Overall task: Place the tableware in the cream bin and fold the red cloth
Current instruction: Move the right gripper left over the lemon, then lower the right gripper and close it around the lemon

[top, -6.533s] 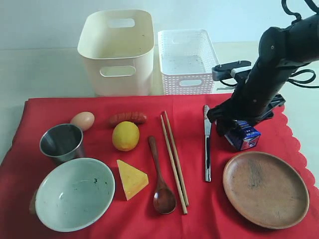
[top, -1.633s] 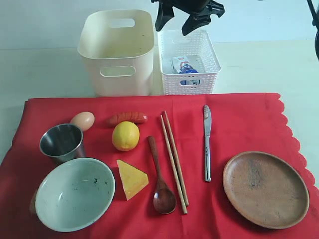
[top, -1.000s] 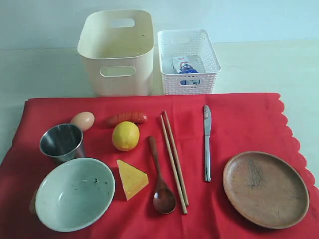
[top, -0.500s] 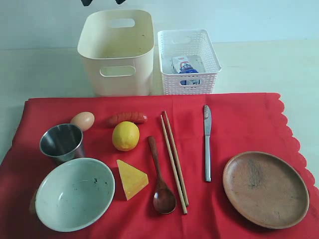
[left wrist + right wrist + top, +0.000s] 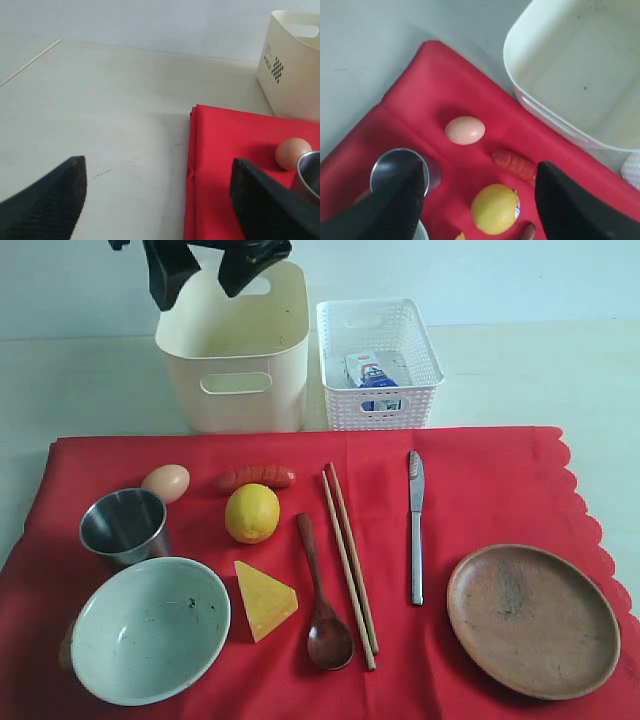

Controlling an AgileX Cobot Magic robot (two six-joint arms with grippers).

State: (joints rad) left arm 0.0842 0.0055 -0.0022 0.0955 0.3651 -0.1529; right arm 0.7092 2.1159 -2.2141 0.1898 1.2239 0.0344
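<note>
Right gripper (image 5: 197,285): fingers spread wide, holding nothing, high beside the tall oval cream plastic bin (image 5: 232,345).
Left gripper (image 5: 157,200): fingers spread, empty, well above the table by the cloth's left edge.
Shiny steel cup (image 5: 124,525): upright on the large bright red scalloped cloth (image 5: 480,490), just beside the pale speckled bowl (image 5: 150,628).
Cup handling: probably light, stiff, slippery-walled; best pinched over the rim, one finger inside.
Cloth handling: soft, limp; take it by the corners.

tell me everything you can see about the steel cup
The steel cup is a short, shiny metal tumbler, narrowing slightly toward its base. It stands upright and empty on the red cloth near the left edge, the egg just behind it and the pale bowl close in front; whether they touch is unclear. Nothing grips it.
</note>
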